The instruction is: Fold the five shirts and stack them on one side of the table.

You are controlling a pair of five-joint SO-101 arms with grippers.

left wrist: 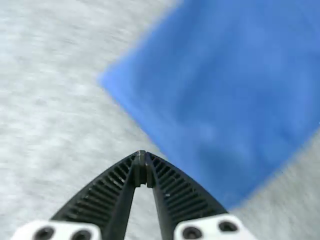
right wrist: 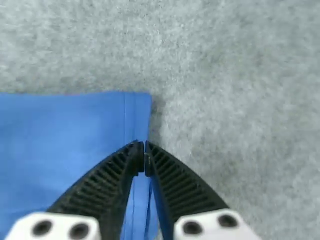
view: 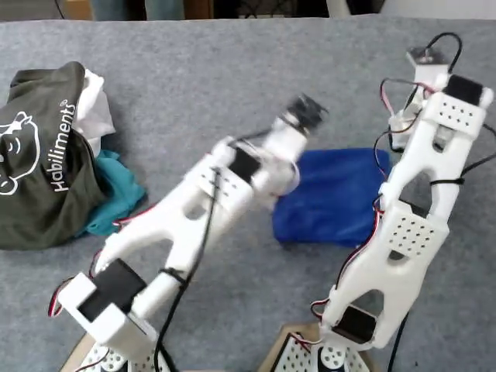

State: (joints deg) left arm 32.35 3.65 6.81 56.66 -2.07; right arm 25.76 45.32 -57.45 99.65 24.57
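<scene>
The blue shirt [view: 333, 198] lies folded flat on the grey table [view: 194, 70], a bit to the right of the middle, between the two arms. Its long side runs across the table from left to right. The left gripper [left wrist: 141, 167] is pinched tight with nothing in it. It hangs over bare table, and a corner of the blue shirt lies just ahead of its tips. The right gripper [right wrist: 144, 147] is pinched tight and empty too. Its tips sit right over the side edge of the blue shirt, close to a corner, so the right arm looks like the nearer one to this shirt. Far off on the left side of the table is a messy pile of shirts that are not folded yet. A dark green shirt [view: 39, 170] is on top, a white shirt [view: 97, 105] peeks out behind it, and a teal shirt [view: 116, 190] sticks out from under it. The pile is well apart from the blue shirt and lies on the left arm's side, so I think the left arm would fetch the next shirt. The dark green shirt has white letters and a little white drawing on it. The blue shirt shows no writing.
</scene>
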